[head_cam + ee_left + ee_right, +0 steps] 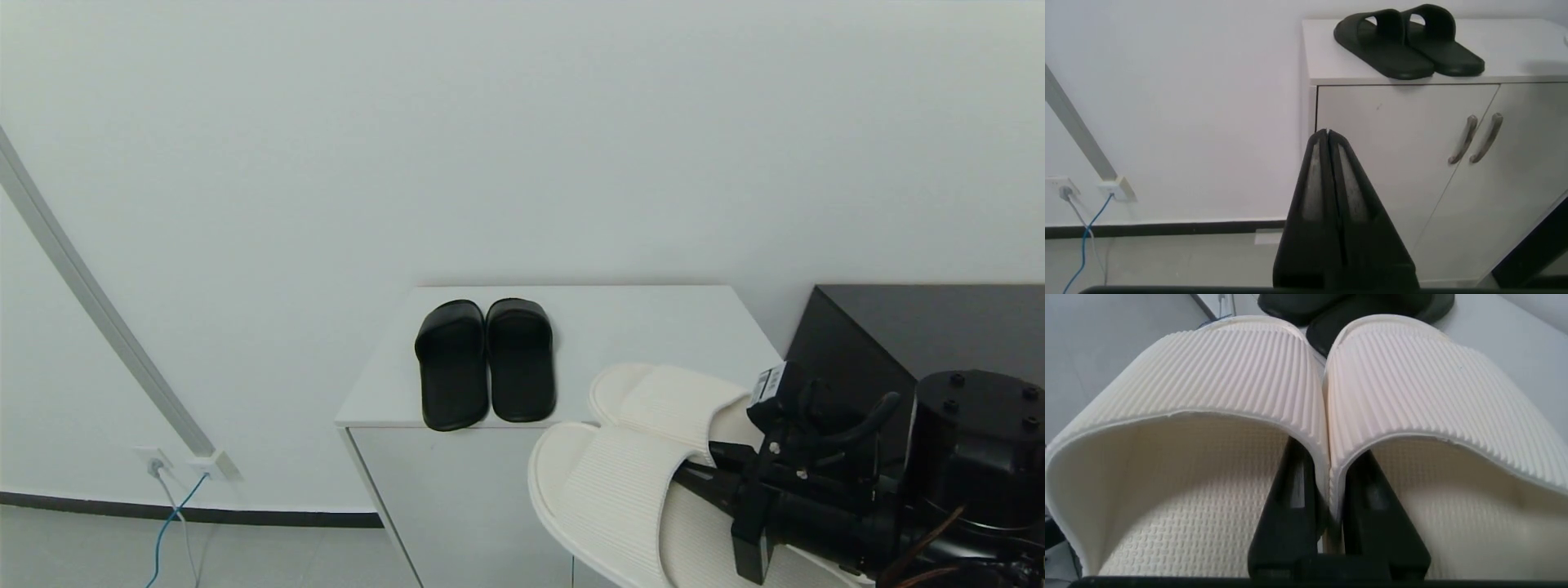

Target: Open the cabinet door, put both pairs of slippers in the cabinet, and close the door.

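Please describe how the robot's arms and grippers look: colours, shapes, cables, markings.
Both grippers are black. The left gripper has two long flat fingers narrowing to the tips, with greyish strips along them. The right gripper has similar fingers. The right arm is black, with a round bolted housing, a looping black cable and a small white label.

The head camera is set high, faced forward and down; the cabinet [653, 327] top is seen ahead of the right gripper [694, 474], which is close under the lens. The left wrist camera is aimed along the left gripper [1328, 163] at the cabinet front, well beyond its tips. The right wrist camera is held tight behind the white slippers [1315, 416]. The black slippers [486, 363] are shared by all three views.
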Robot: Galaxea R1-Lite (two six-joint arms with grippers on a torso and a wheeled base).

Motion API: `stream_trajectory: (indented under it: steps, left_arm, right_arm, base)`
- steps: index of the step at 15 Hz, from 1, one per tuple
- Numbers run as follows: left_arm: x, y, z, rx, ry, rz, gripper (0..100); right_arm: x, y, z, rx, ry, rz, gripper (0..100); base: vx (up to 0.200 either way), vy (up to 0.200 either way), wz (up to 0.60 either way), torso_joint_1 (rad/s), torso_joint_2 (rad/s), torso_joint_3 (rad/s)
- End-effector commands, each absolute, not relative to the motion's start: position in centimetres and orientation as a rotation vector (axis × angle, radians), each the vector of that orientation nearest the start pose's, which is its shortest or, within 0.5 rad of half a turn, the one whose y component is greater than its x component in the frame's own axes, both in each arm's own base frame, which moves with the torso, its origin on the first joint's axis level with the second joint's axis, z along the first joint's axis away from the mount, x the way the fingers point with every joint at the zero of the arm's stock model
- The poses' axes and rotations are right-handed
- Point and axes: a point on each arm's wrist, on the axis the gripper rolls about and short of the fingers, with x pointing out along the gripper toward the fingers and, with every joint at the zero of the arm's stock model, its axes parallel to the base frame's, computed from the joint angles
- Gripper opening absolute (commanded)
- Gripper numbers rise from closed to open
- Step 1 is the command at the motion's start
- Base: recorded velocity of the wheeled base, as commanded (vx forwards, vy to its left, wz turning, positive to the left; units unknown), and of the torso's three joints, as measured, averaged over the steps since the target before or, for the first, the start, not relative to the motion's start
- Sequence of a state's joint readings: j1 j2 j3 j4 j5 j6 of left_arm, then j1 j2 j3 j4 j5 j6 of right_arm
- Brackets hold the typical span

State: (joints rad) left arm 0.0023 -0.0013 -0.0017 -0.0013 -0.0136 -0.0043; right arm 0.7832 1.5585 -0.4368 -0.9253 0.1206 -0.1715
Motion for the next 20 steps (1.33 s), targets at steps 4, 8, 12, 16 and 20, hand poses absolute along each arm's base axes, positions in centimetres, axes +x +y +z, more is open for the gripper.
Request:
stream_trajectory:
  steps: [4, 8, 12, 16, 20]
  left_arm:
    - [-2.29, -0.04, 7.61, -0.005, -0.003, -0.011, 0]
    - [-2.29, -0.04, 7.61, -0.005, -0.003, -0.011, 0]
    - [-2.29, -0.04, 7.61, -0.005, -0.003, -0.011, 0]
    - [-2.29, -0.04, 7.61, -0.005, -0.003, -0.011, 0]
    - [-2.29, -0.04, 7.61, -0.005, -0.003, -0.011, 0]
  right_arm:
    - [16.95, 17.29, 15.06, -0.229, 0.134, 0.919, 0]
    - [17.03, 17.21, 15.06, -0.228, 0.134, 0.913, 0]
    - [16.92, 17.09, 14.81, -0.233, 0.143, 0.912, 0]
    - [16.93, 17.11, 14.78, -0.233, 0.144, 0.914, 0]
    - [16.89, 17.12, 14.59, -0.236, 0.151, 0.916, 0]
  base:
    - [-0.150, 0.000, 0.00, 0.002, 0.00, 0.002]
    - [0.000, 0.000, 0.00, 0.000, 0.00, 0.000]
    - [0.000, 0.000, 0.00, 0.000, 0.00, 0.000]
    - [0.000, 0.000, 0.00, 0.000, 0.00, 0.000]
    - [0.000, 0.000, 0.00, 0.000, 0.00, 0.000]
